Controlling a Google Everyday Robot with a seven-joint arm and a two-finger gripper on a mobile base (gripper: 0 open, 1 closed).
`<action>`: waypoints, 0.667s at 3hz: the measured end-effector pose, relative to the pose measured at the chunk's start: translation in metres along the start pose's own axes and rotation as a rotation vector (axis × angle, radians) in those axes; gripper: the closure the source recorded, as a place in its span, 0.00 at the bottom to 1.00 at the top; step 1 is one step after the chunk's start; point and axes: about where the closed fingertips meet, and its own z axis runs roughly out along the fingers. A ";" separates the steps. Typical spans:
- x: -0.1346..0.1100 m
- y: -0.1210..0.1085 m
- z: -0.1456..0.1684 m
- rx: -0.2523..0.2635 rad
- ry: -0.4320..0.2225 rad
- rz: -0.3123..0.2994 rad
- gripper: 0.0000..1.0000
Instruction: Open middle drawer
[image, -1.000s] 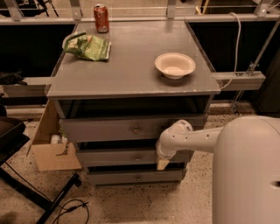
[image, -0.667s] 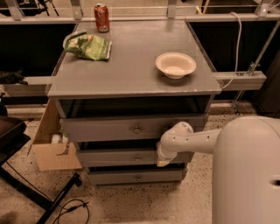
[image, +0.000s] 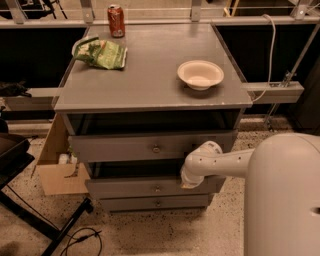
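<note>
- Grey middle drawer (image: 125, 189) sits second in the stack under the counter (image: 150, 85), at 6 o'clock from the top drawer (image: 115, 148). A dark gap above its front suggests it already stands partly out.
- White pincer (image: 190, 181) rests at the drawer's upper right edge, at 3 o'clock from the round knob (image: 158, 188). Whether it is spread or pressed together cannot be told.
- The best pull is probably straight out toward 6 o'clock, level and slow.
- Hooked this far off centre, the drawer may skew and bind. A jerk could also shake the paper bowl (image: 200, 75) and soda can (image: 116, 21).
</note>
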 end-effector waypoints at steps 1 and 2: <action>0.014 0.007 -0.002 -0.006 0.015 0.015 1.00; 0.009 0.006 -0.004 -0.006 0.015 0.015 1.00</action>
